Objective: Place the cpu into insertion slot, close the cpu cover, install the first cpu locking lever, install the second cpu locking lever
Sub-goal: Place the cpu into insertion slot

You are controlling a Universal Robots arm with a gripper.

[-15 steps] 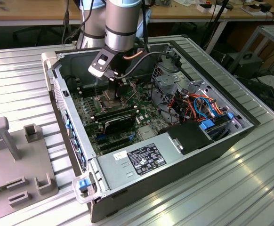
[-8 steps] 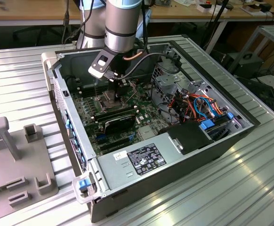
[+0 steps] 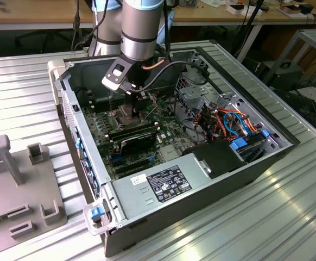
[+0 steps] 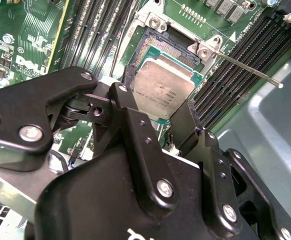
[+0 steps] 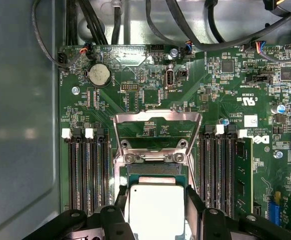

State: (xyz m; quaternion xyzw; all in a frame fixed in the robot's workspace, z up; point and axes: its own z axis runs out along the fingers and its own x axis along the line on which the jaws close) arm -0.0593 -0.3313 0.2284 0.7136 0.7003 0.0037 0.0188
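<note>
Gripper (image 4: pixel 154 107) of the arm, lowered into an open computer case (image 3: pixel 217 190). Its black fingers (image 4: pixel 123 97) are closed partway against two opposite edges of the cpu (image 4: pixel 163 87) and hold it between them. The cpu lies over the insertion slot (image 5: pixel 153 169), square to it. It leaves a strip of gold contacts (image 4: pixel 153 47) bare on the side nearest the hinge. Whether the chip rests in the socket or hangs just above it cannot be told. The cpu cover (image 5: pixel 158 120) is swung fully open and lies back over the green motherboard (image 5: pixel 135 95). One locking lever (image 4: pixel 250 71), a thin metal rod, stands free across the memory slots (image 4: pixel 235 75). More memory slots flank the socket in the first wrist view.
</note>
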